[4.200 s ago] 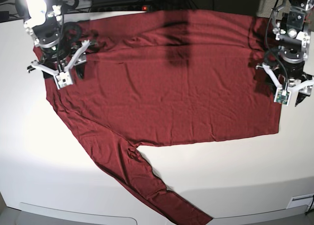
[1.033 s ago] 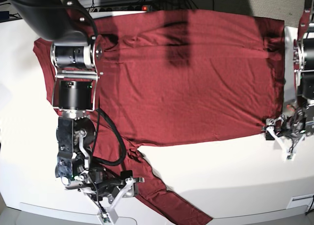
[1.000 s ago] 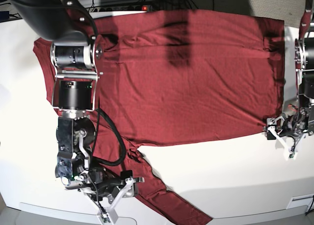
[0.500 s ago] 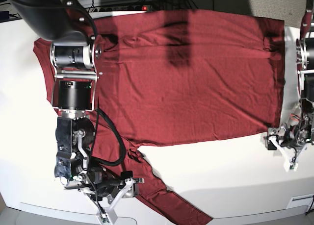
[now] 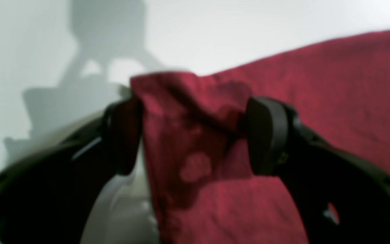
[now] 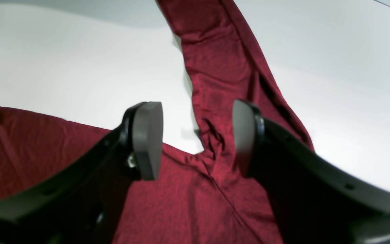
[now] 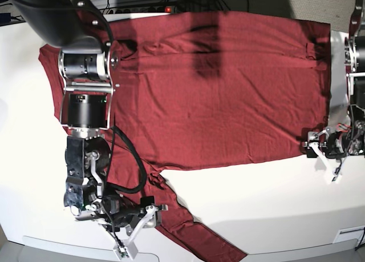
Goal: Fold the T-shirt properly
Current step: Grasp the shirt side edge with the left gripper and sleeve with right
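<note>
On the white counter (image 7: 256, 199) the T-shirt (image 7: 228, 85) lies flat; left gripper (image 5: 195, 135) jaws straddle its hem corner, unclenched, right gripper (image 6: 198, 139) jaws spread over the sleeve.

The T-shirt (image 7: 222, 85) lies spread flat on the counter (image 7: 274, 205), its body across the far half and one sleeve (image 7: 188, 228) running toward the near edge. The right claw (image 7: 140, 230) hovers at the base view's left, high above that sleeve near the armpit. The left claw (image 7: 322, 156) is at the view's right, its open jaws either side of the shirt's near hem corner (image 5: 181, 112).
</note>
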Controlling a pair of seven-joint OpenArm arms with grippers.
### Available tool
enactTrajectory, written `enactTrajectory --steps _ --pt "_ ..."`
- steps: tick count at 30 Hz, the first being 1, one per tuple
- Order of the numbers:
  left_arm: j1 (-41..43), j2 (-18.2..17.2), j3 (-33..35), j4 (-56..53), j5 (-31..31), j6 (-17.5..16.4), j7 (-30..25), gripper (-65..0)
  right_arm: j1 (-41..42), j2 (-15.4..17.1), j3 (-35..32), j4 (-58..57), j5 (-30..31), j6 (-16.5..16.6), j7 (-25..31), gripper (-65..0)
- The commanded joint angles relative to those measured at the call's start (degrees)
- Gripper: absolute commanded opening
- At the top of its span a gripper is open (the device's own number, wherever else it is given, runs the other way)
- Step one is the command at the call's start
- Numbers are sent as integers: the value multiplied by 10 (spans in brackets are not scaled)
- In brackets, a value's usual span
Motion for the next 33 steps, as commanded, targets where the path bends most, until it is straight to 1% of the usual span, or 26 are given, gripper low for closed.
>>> enactTrajectory --steps 1,10,13,16,20,23,26,31,32,33 --pt "-16 -8 -1 8 -10 -8 6 -198 22 2 0 10 5 3 13 -320" --pt "-31 -24 -1 8 -10 -6 -3 -198 22 2 0 10 5 3 13 -320" --pt "-30 -28 -1 8 -30 -6 -2 -198 22 1 0 10 5 3 12 -320" --pt "-30 -27 -1 8 -31 -6 -5 -200 22 2 0 10 5 3 13 -320" --pt "-13 -19 -1 8 -29 -6 -48 -200 22 2 0 10 5 3 3 -320" --pt "6 -10 -1 8 -29 -6 -59 -200 22 2 0 10 5 3 -7 -320" --pt "14 -8 -1 8 -29 -6 -58 -200 22 2 0 10 5 3 -8 -320" --pt "12 -7 -1 8 -29 -6 -34 -205 22 2 0 10 5 3 -11 -320" --pt "13 -7 -1 8 -29 -6 -30 -218 22 2 0 10 5 3 -11 -320" --pt "13 -8 -1 8 -29 -6 -28 -247 22 2 0 10 5 3 -11 -320"
